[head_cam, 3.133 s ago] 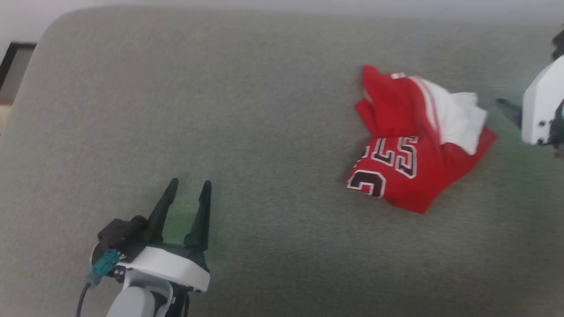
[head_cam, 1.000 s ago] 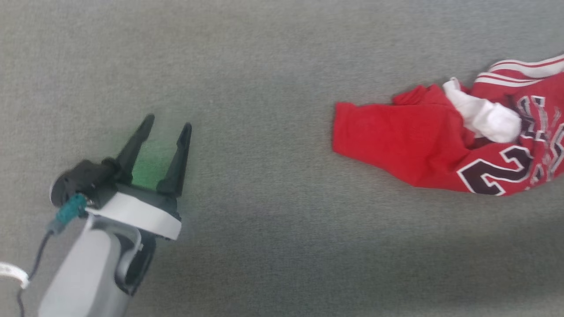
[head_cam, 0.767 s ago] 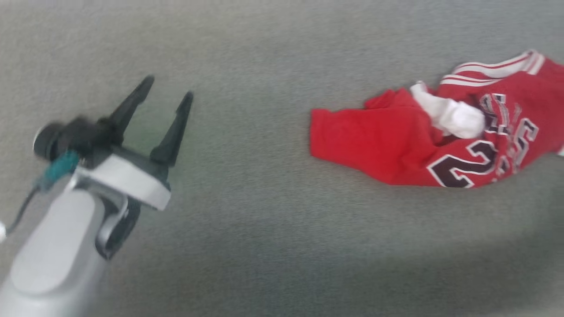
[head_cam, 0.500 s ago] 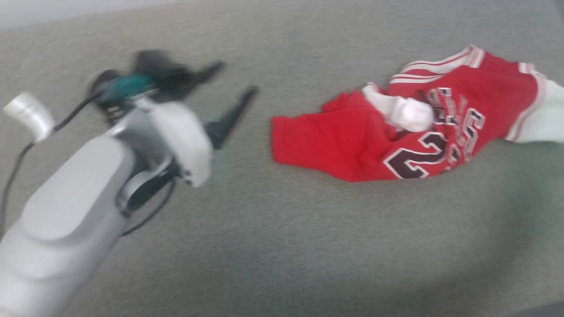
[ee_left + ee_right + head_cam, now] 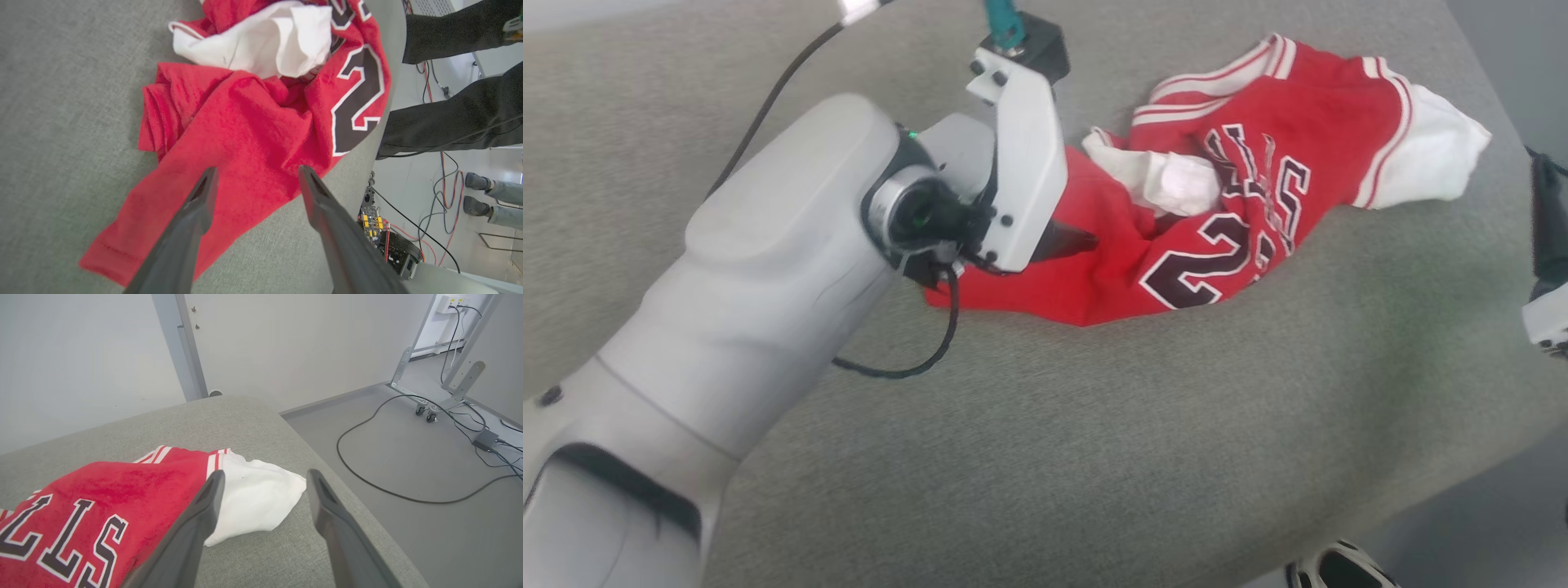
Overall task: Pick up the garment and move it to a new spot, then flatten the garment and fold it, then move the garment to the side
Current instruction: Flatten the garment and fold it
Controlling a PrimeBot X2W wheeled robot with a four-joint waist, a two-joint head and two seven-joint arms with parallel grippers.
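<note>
**Left gripper wide over the red end, nothing held**

My left gripper (image 5: 257, 171) stood wide, its fingers spread and holding nothing, with the tips over the plain red end of the garment (image 5: 245, 130). I could not tell whether they touched the cloth. In the head view that end lay at the heap's 8 o'clock, under my left wrist. The rest ran off toward 2 o'clock across the cushion (image 5: 1094, 457), bunched, with white lining (image 5: 265, 45) turned out mid-heap and the numeral (image 5: 355, 102) beside it. My right gripper (image 5: 265, 473) was also wide and empty, raised off the heap's 3 o'clock end, with the white flap (image 5: 253, 502) just beyond its tips.

I judged the step to be the pick-up for the move. To do it well, I would press the left tips down until cloth bulged between them. I would close on the thick red fold at their 12 o'clock, not the thin hem at 7 o'clock, which could slip free. The right should take the striped trim (image 5: 212, 459) rather than the loose flap. The cushion's edge ran close by at 3 o'clock, so I would lift clear before carrying.
</note>
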